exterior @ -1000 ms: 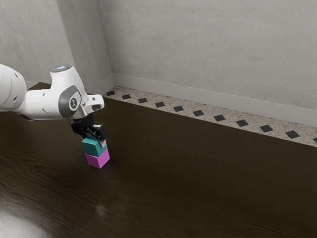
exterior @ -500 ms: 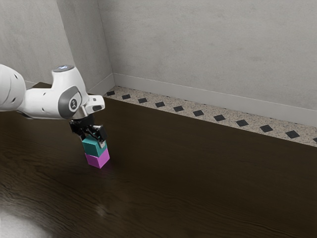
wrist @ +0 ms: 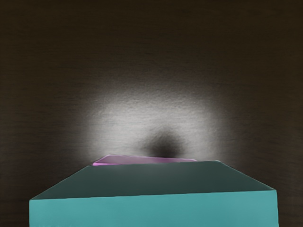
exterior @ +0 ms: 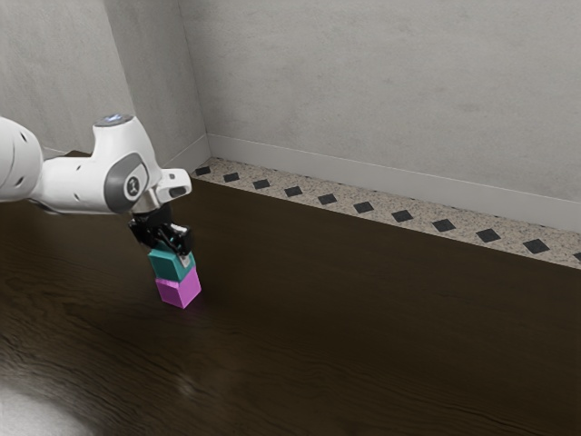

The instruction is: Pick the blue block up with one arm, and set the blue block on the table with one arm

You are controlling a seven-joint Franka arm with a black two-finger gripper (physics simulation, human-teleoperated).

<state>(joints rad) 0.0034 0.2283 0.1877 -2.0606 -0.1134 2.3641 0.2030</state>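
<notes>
A: And the exterior view gives us a soft, evenly lit grey wall (exterior: 381,82) across the top, over a very dark bench (exterior: 381,336)!
B: Look lower left, pale glare (exterior: 23,413) right in the corner, and a faint glint (exterior: 186,385) to its right!
A: Over to the wrist view: a whitish glow (wrist: 142,111) in mid-frame, falling off to near-black at the edges!
B: With a round, soft-edged shadow (wrist: 163,142) below centre, and the blue block (wrist: 151,208) bright along the bottom, its upper face dim!
</notes>
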